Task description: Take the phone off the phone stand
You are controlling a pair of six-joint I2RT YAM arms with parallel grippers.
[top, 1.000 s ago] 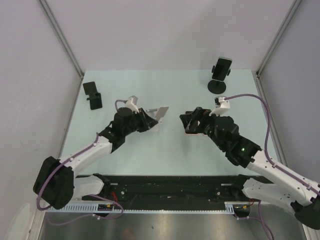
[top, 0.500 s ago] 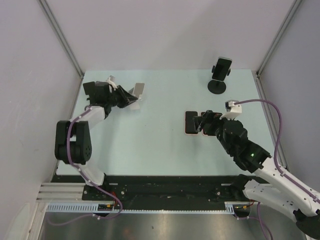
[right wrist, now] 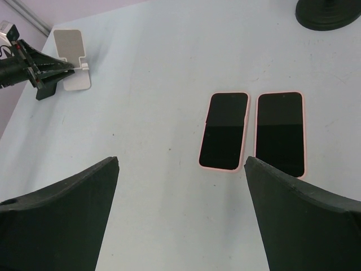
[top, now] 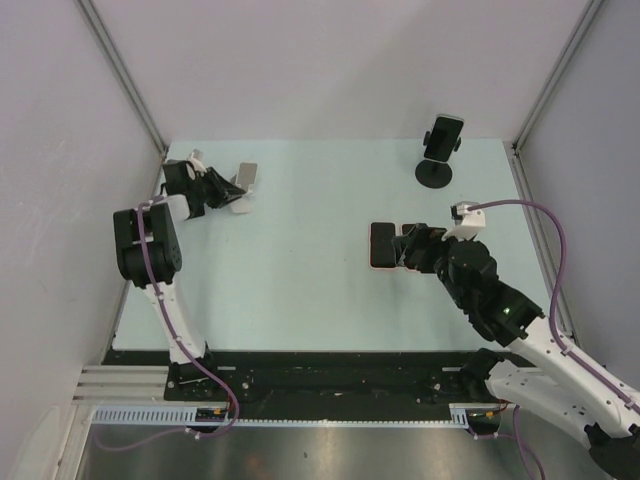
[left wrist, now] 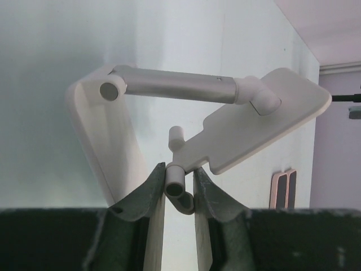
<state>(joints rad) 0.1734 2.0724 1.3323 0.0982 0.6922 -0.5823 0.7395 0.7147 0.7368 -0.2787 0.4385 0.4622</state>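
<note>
A black phone stand (top: pixel 436 172) stands at the back right with a dark phone (top: pixel 443 135) clamped upright in it. Only its base (right wrist: pixel 330 11) shows in the right wrist view. My right gripper (top: pixel 410 248) is open and empty, high above two pink-cased phones (right wrist: pixel 224 131) (right wrist: pixel 280 133) that lie flat side by side mid-table. My left gripper (top: pixel 215 190) is at the far left, shut on the lip of an empty white folding stand (left wrist: pixel 186 90). That white stand also shows in the top view (top: pixel 243 183).
A second black stand (top: pixel 180 175) sits at the far left edge, partly hidden behind the left arm. Grey walls enclose the table on the left, back and right. The pink-cased phones show small in the left wrist view (left wrist: pixel 284 189).
My left arm has swung from mid-table to the far left, carrying the white stand. My right gripper has drawn back a little from the phones lying on the table.
</note>
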